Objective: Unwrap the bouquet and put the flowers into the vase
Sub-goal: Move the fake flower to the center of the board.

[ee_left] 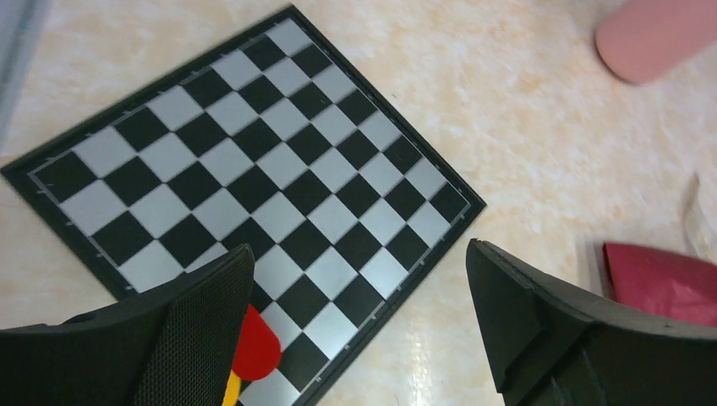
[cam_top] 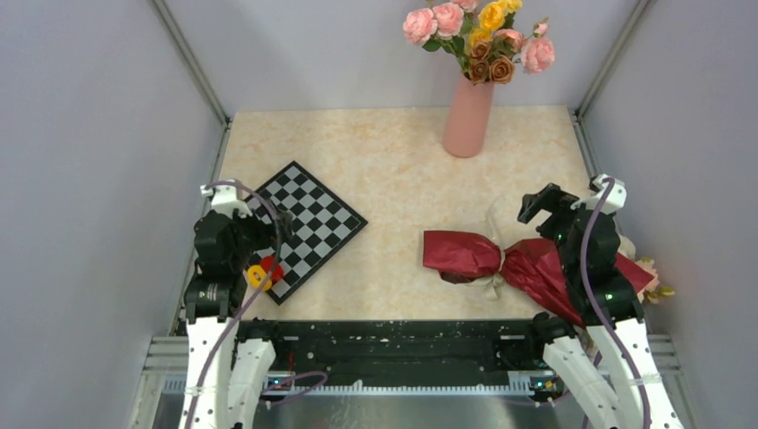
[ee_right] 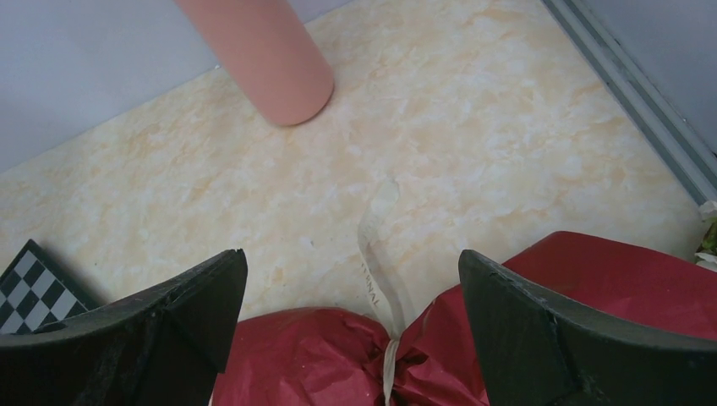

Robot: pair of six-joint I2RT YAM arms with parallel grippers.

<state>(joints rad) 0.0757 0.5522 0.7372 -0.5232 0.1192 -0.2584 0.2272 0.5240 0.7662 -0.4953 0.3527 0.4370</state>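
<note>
Left arm [cam_top: 219, 246]: stands at the near left corner, over the near edge of the chessboard.
Left jaws: spread wide, holding nothing, raised above the chessboard with its squares showing between them.
Red and yellow piece [cam_top: 265, 271]: sits on the near corner of the chessboard, just under the left jaws; kind unclear.
Chessboard [ee_left: 254, 169]: lies flat on the left half of the worktop, turned corner-on, black frame around black and silver squares.
Worktop [cam_top: 393, 170]: cream marbled surface, walled by grey panels.
Vase [cam_top: 468, 116]: stands upright at the far side, right of centre, well apart from the bouquet; salmon-pink and slim.
Large roses [cam_top: 478, 36]: fill the vase's mouth, in pink, yellow and brown.
Bouquet [cam_top: 527, 264]: lies on its side at the near right, wrapped in dark red crinkled paper, narrow end pointing left.
Ribbon [ee_right: 376, 271]: cream, knotted round the paper's waist, one loose tail trailing across the worktop towards the vase.
Right jaws: spread wide, gripping nothing, poised above the ribbon knot.
Right arm [cam_top: 594, 250]: crosses over the bouquet's wider end.
Flowers [cam_top: 651, 279]: peek out pale at the paper's right end, mostly hidden behind the right arm.
</note>
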